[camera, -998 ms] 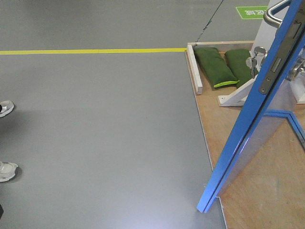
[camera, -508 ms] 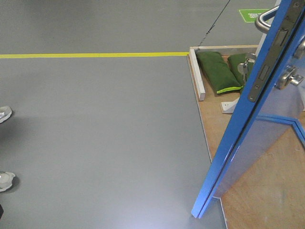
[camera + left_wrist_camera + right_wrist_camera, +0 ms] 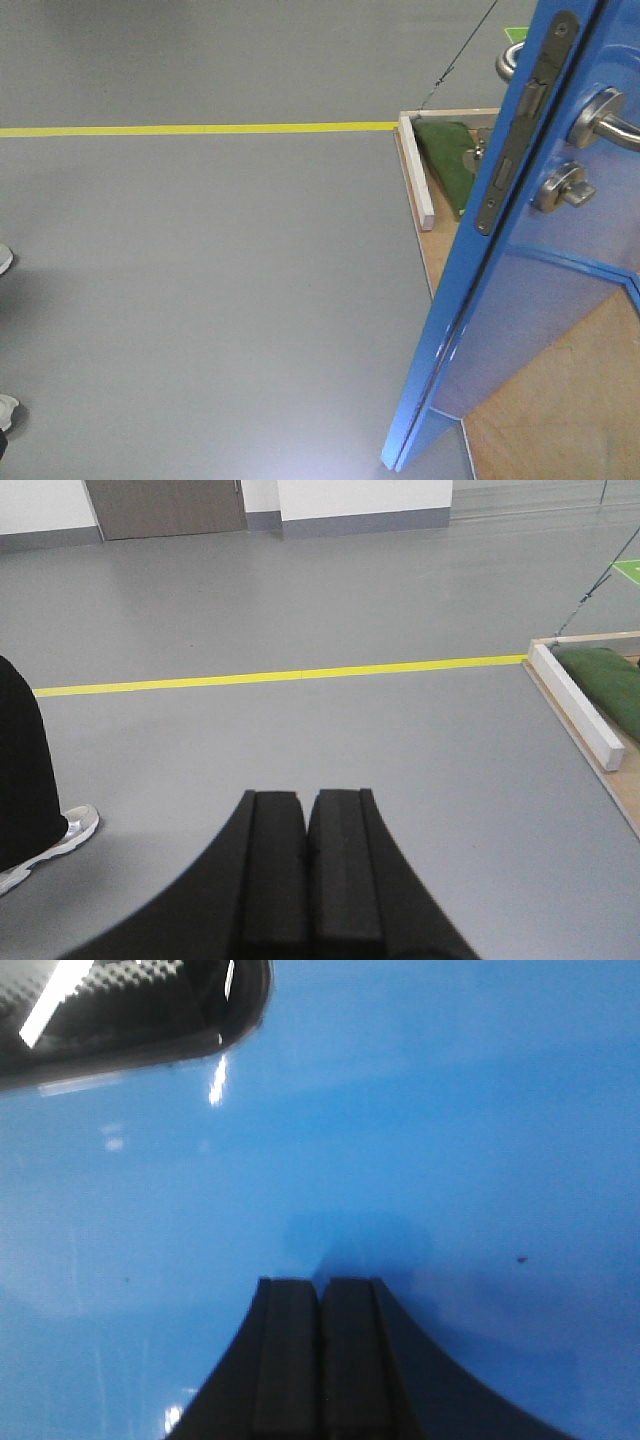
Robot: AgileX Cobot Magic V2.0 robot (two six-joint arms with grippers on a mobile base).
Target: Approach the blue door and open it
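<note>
The blue door (image 3: 560, 330) stands ajar at the right of the front view, its edge towards me. Its silver lever handle (image 3: 607, 115), the round lock (image 3: 560, 188) below it and the metal latch plate (image 3: 520, 120) on its edge all show. My right gripper (image 3: 321, 1285) is shut and empty, with its tips right against the glossy blue door (image 3: 420, 1110) panel, which fills that view. My left gripper (image 3: 307, 798) is shut and empty, held over the grey floor, away from the door.
A wooden base board (image 3: 560, 420) lies under the door, with a white wooden rail (image 3: 417, 170) and green sandbags (image 3: 450, 155) on it. A yellow floor line (image 3: 200, 129) runs across. A person's shoe (image 3: 60, 835) and dark leg are at the left.
The door fills more of the front view and its bottom corner has swung left. The handle and lock now show larger and lower. The shoes at the left have slid towards the frame edge.
</note>
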